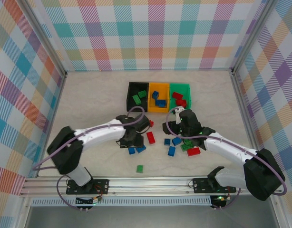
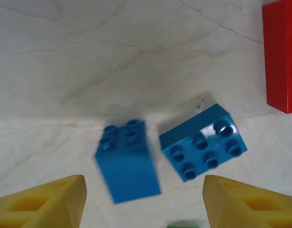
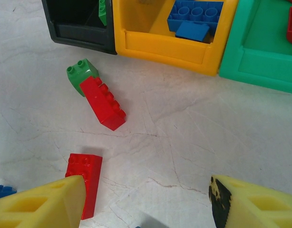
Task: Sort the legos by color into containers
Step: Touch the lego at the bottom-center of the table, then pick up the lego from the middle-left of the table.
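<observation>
One pale table carries everything. At its far middle you have the three joined containers: the black bin holds green bricks, the orange bin holds blue, and the green bin holds red. Your left gripper hangs low with its fingers spread wide, and two blue legos lie loose on the table between them, touching neither. Your right gripper is parted too, holding nothing, just short of the bins. Ahead of it a red brick touches a green brick, with another red one lying nearer.
</observation>
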